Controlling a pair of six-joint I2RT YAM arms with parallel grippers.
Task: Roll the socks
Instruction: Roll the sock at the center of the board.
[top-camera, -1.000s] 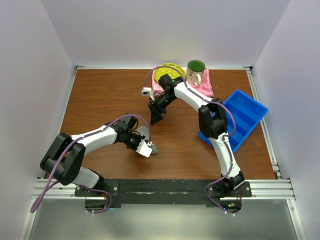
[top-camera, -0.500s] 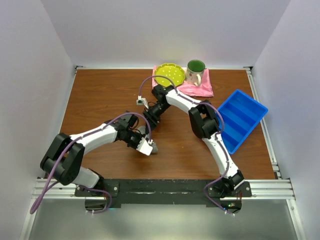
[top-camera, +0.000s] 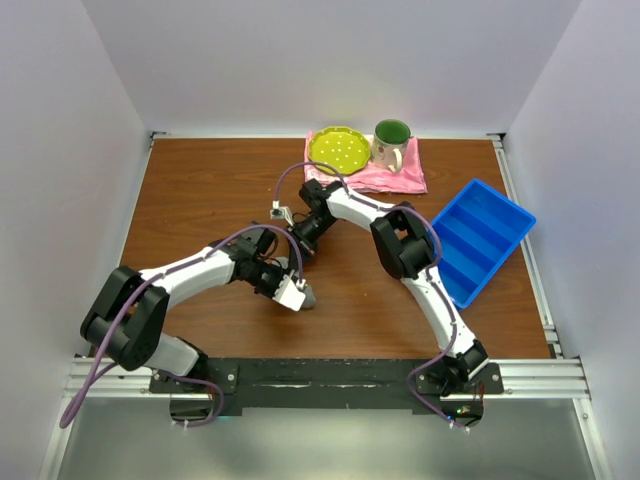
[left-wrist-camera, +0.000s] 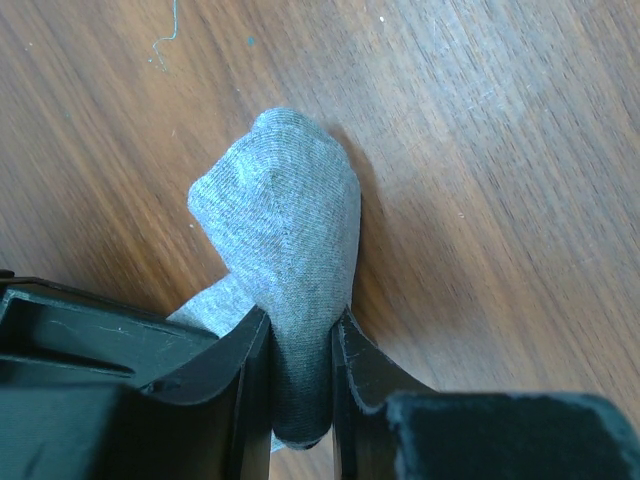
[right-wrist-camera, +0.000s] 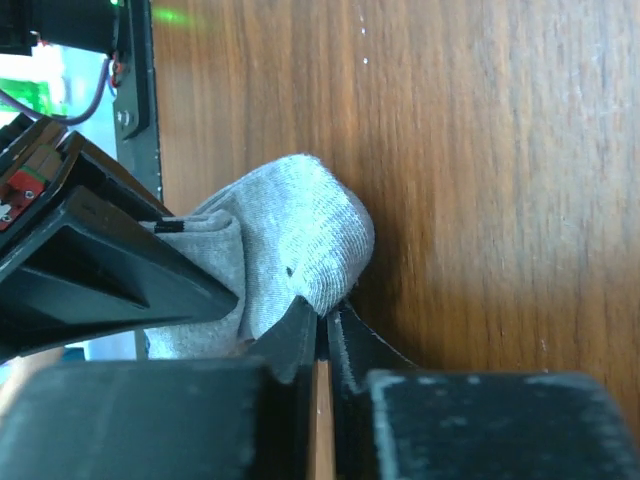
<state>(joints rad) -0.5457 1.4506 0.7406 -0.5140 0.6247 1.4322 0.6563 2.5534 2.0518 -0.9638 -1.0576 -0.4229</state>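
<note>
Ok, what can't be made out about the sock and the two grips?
- Left wrist: the far end of the sock, hidden behind the left gripper clamping it.
- Right wrist: whether the shut right gripper pinches any fabric; its fingertips cover the sock's edge.
- Top: most of the sock, covered by both grippers.
- Any view: one sock or two, too bunched to tell.

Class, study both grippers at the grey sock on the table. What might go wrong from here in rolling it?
1. The right gripper is shut at the very edge of the sock. It may hold only a sliver of fabric, or none, and could slip off on a pull.
2. The left gripper clamps the same bunched sock close beside it, so the two grippers might knock together when either one moves.
</note>
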